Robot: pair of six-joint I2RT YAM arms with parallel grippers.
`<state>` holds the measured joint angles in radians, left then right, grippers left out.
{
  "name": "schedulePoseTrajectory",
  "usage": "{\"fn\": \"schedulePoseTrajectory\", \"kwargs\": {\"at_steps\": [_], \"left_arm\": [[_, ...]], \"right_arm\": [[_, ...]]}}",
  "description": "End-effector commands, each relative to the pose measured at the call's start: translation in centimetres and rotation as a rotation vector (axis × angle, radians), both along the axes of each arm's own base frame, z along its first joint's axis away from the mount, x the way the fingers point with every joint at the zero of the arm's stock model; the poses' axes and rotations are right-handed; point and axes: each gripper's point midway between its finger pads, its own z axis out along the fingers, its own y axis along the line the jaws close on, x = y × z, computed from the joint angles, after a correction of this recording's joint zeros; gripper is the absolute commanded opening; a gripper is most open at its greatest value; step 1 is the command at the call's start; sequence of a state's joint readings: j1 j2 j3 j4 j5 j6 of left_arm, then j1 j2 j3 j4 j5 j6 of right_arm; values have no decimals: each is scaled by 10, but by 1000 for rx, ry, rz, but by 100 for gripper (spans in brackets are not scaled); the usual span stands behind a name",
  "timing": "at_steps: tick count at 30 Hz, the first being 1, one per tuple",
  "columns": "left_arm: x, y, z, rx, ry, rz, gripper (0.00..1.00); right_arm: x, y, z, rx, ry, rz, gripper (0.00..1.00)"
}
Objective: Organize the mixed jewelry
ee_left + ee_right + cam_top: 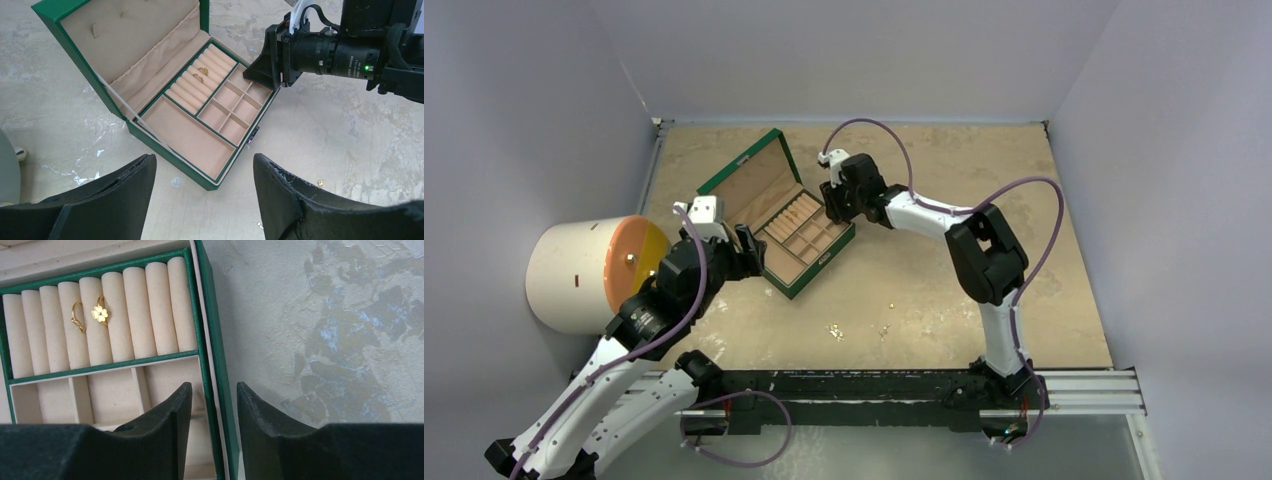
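Observation:
The green jewelry box [799, 235] lies open, its lid [749, 185] tipped back. Two gold rings [77, 317] [100, 314] sit in its tan ring rolls [135, 310]. The other compartments show nothing inside. Loose jewelry lies on the table: a glittery cluster [835, 330], a tiny gold piece [891, 305] and a gold stud [320, 183]. My right gripper [214, 386] stands open astride the box's right wall [215, 340], one finger inside and one outside. My left gripper [204, 159] hangs open and empty by the box's near corner.
A white cylinder with an orange face [589, 272] lies at the table's left edge, beside my left arm. Grey walls close in the table on three sides. The arms' black rail [874, 385] runs along the near edge.

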<state>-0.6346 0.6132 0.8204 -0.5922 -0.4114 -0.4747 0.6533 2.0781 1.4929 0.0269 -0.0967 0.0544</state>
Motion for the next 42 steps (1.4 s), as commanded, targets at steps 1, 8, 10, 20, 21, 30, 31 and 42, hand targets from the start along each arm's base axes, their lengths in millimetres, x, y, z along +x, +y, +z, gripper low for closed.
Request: {"fn": "schedulePoseTrajectory", "kwargs": {"at_steps": [1, 8, 10, 20, 21, 30, 31, 42], "left_arm": [[5, -2, 10, -12, -41, -5, 70], [5, -2, 11, -12, -42, -5, 70], [6, -2, 11, -13, -42, -4, 70], [5, -2, 11, -13, -41, -6, 70], [6, -2, 10, -12, -40, -4, 70], [6, -1, 10, -11, -39, -2, 70], [6, -1, 9, -10, -38, 0, 70], [8, -1, 6, -5, -27, 3, 70]], "right_arm": [[11, 12, 23, 57, -25, 7, 41], [15, 14, 17, 45, -19, 1, 32], [16, 13, 14, 37, -18, -3, 31], [18, 7, 5, 9, -10, -31, 12], [18, 7, 5, 8, -11, -34, 8], [23, -14, 21, 12, -54, -152, 0], [25, -21, 22, 10, -57, -180, 0], [20, -107, 39, 75, -72, -483, 0]]}}
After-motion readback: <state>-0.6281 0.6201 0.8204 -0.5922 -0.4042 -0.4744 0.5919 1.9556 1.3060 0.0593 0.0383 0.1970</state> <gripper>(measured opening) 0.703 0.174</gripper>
